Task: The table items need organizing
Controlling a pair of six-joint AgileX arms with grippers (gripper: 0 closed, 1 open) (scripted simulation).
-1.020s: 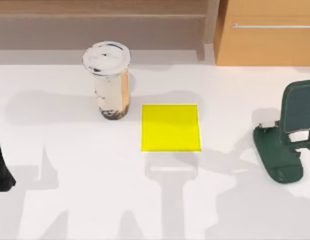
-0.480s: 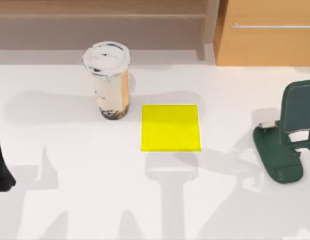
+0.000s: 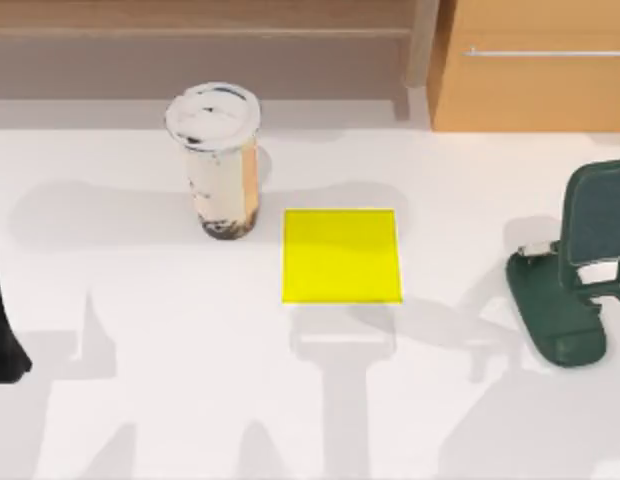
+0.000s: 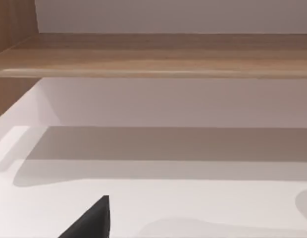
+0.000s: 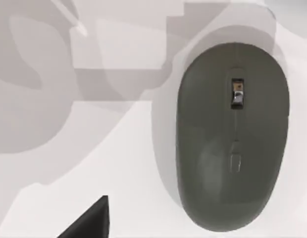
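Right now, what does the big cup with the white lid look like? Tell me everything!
The cup is tall, see-through, and stands upright on the white table, toward the back left in the top view. A round white lid with dark marks closes its top. Inside is a milky brown drink, streaky and darkest near the bottom. The yellow square pad lies just right of it, not touching. No gripper touches it.

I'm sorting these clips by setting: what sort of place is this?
Likely a simulated office desk: a white tabletop holding a computer mouse, a dark green phone stand, a yellow pad and a lidded cup, with a wooden cabinet behind.
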